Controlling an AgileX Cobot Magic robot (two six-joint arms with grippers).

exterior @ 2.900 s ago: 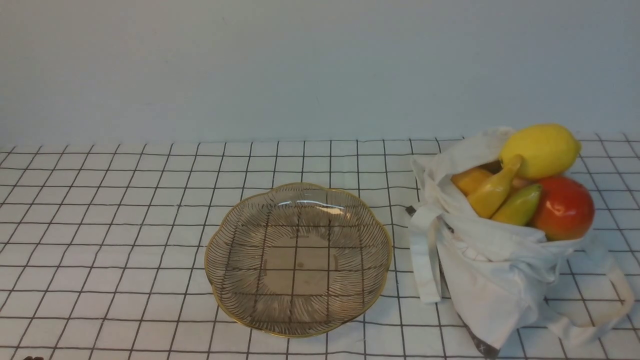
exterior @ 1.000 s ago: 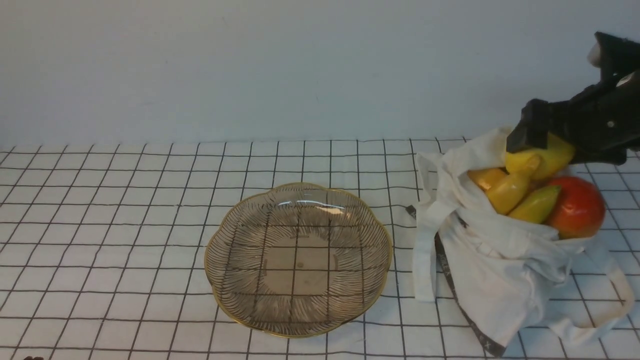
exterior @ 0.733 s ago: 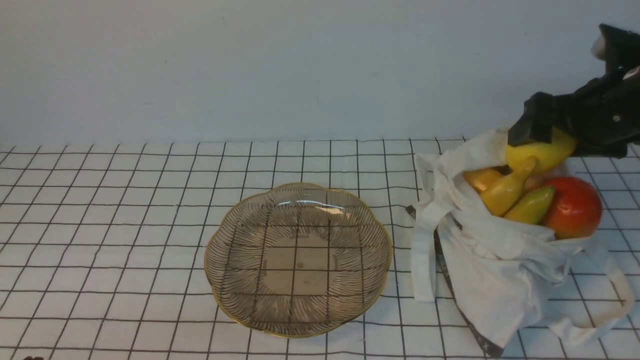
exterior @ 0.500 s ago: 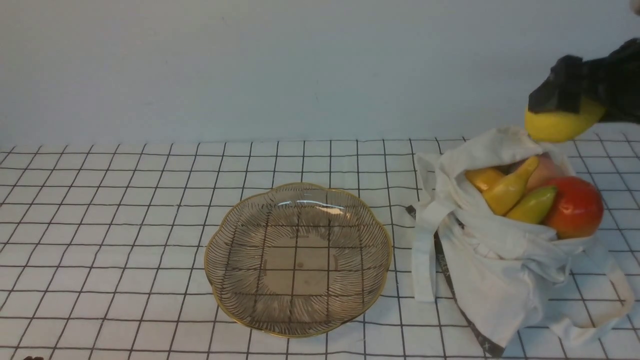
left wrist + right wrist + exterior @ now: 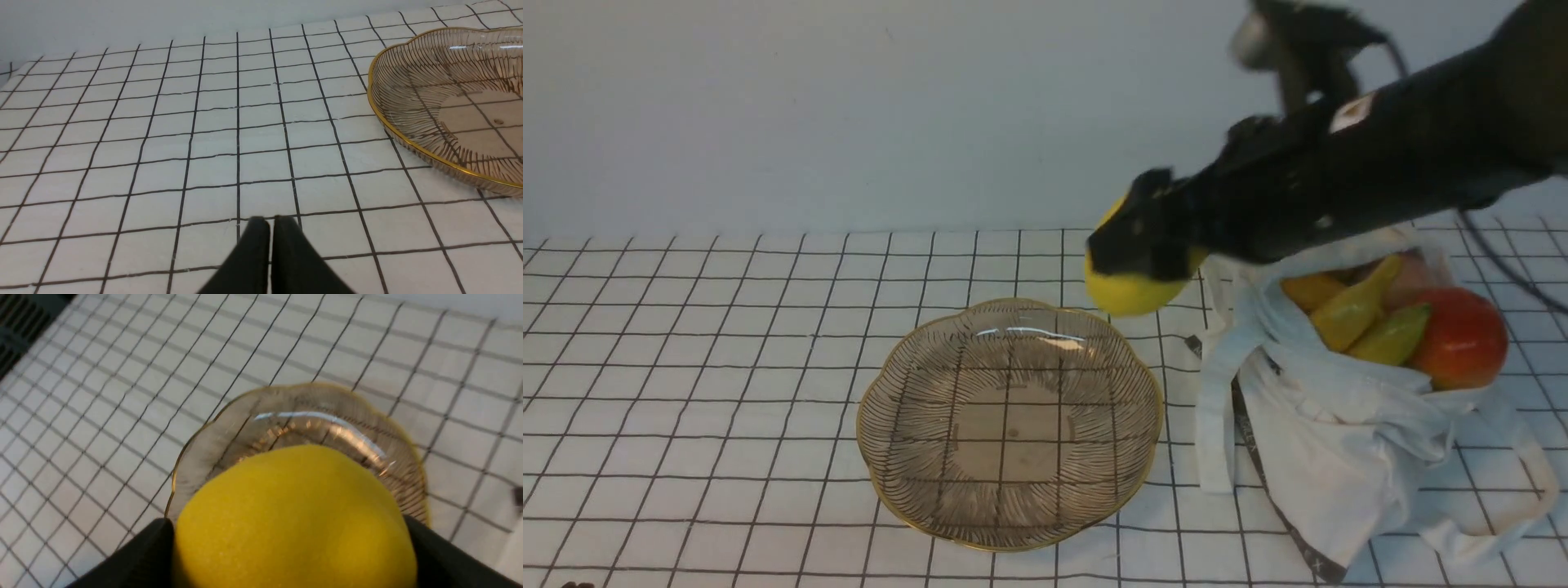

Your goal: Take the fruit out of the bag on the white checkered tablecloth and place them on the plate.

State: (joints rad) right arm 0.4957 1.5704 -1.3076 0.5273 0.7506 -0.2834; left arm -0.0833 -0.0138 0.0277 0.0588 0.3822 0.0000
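My right gripper is shut on the large yellow lemon and holds it in the air just above the plate's far right rim. In the right wrist view the lemon fills the space between the black fingers, with the plate below. The brownish glass plate sits empty mid-table on the white checkered tablecloth. The off-white bag lies at the right, holding the red-orange apple, yellow banana, green banana and orange piece. My left gripper is shut and empty over bare cloth, left of the plate.
A plain grey wall runs behind the table. The bag's strap handles lie to the left and right of the bag. A dark vent-like edge shows beyond the cloth in the right wrist view.
My right gripper closed on the lemon in the bag, lifted it out and carried it left to the plate's far right rim. The bag's remaining fruit shifted slightly.
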